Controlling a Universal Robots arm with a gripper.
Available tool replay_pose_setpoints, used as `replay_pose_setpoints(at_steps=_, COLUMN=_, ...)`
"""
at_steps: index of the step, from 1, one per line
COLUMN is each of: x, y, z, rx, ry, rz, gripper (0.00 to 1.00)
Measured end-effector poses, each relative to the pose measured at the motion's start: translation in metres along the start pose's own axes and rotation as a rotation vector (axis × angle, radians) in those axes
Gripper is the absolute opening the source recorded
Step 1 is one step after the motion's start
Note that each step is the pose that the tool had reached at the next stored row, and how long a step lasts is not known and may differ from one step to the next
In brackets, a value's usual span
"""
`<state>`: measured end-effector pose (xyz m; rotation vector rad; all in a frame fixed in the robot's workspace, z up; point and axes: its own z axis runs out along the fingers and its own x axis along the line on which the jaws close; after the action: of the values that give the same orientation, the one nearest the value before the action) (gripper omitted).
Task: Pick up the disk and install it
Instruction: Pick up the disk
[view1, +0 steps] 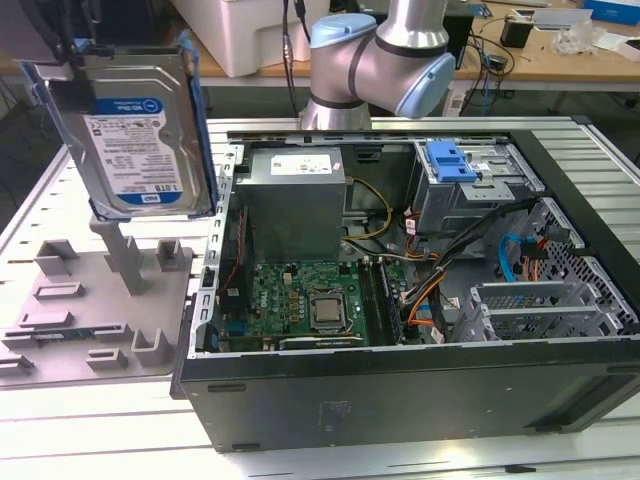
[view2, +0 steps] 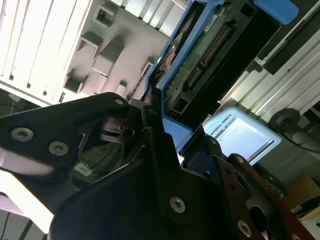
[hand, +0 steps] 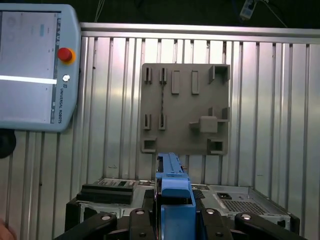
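The claw (hand: 173, 212) clamped on the disk (view1: 140, 130), held up over the grey fixture plate (view1: 90, 300)

The claw's fingers press on the blue bracket from both sides; the disk stands upright in the air at the exterior view's left, its white-and-blue label toward that camera; the plate lies under it on the ribbed worktop (view1: 100, 430); the open computer case (view1: 400, 390) lies just beside the plate, at the exterior view's right.
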<state>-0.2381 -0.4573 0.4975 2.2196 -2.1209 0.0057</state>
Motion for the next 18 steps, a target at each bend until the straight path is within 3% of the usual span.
replay_pose_setpoints(at_steps=18, x=0.0245, y=-0.0656, z=-0.0030, rx=-0.0101, ry=-0.0065, rz=-0.001, gripper=0.37)
